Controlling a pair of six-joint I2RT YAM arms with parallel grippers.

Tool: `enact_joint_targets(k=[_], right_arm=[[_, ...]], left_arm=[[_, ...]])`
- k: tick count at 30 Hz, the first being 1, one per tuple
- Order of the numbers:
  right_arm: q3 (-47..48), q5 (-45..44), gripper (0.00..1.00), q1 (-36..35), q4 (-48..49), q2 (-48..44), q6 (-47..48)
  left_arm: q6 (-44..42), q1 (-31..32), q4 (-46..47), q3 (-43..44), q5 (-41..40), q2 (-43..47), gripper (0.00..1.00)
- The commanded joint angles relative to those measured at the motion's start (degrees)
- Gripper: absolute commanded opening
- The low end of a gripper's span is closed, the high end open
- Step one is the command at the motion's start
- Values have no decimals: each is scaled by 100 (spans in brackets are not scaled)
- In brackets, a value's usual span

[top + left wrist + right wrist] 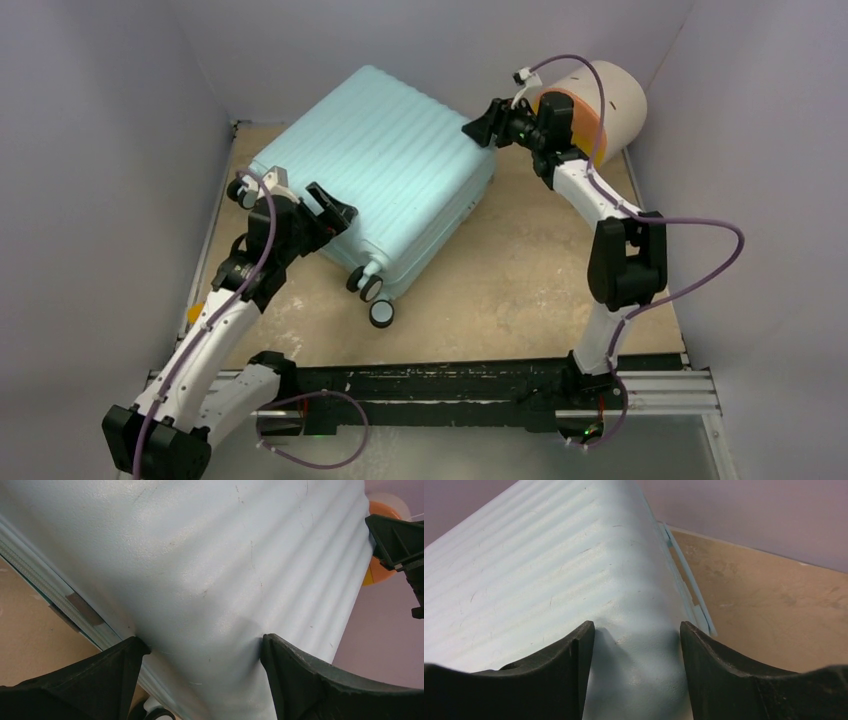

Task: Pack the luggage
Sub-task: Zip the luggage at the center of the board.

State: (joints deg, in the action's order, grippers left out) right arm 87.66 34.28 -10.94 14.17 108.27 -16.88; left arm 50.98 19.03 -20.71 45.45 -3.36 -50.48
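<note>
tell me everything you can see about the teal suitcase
The suitcase is a large pale teal hard-shell case with a ribbed, lightly scuffed top. It is closed and lies flat on the tan table, turned diagonally, with its small black-and-white wheels toward the near side. The left gripper straddles its near corner and the right gripper its far right corner, fingers against the shell. Whether either one clamps it is unclear.

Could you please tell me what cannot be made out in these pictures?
Inside of the luggage: all views, the closed shell hides it.
Orange end of the beige cylinder: top view, the right arm covers most; left wrist view shows an orange sliver.
</note>
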Motion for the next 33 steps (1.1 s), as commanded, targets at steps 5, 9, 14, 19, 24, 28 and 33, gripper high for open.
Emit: enact_joint_targets(k=[5, 9, 14, 19, 24, 28, 33], right_arm=[[-1880, 496, 51, -451, -1009, -536, -613], [-2392, 403, 51, -452, -799, -928, -749], [-3165, 223, 51, -634, -307, -1387, -992], [-4184, -54, 52, -775, 553, -1983, -1580], [-4985, -401, 52, -984, 1493, -2456, -1984], [-5358, -698, 52, -1244, 1914, -2731, -2336], [-5754, -1166, 54, -1714, 2407, -2879, -2906]], left_arm=[[-854, -92, 403, 568, 1671, -1574, 87], [-1359, -101, 408, 991, 1781, -1969, 87], [-1922, -180, 215, 1516, 1767, -2626, 89], [-1987, -277, 284, 1859, 1639, -3111, 89], [-1859, -321, 724, 2058, 1776, -3614, 89], [-1952, -341, 641, 2557, 1705, -4117, 89], [-2028, -413, 613, 2940, 1699, -4370, 89]])
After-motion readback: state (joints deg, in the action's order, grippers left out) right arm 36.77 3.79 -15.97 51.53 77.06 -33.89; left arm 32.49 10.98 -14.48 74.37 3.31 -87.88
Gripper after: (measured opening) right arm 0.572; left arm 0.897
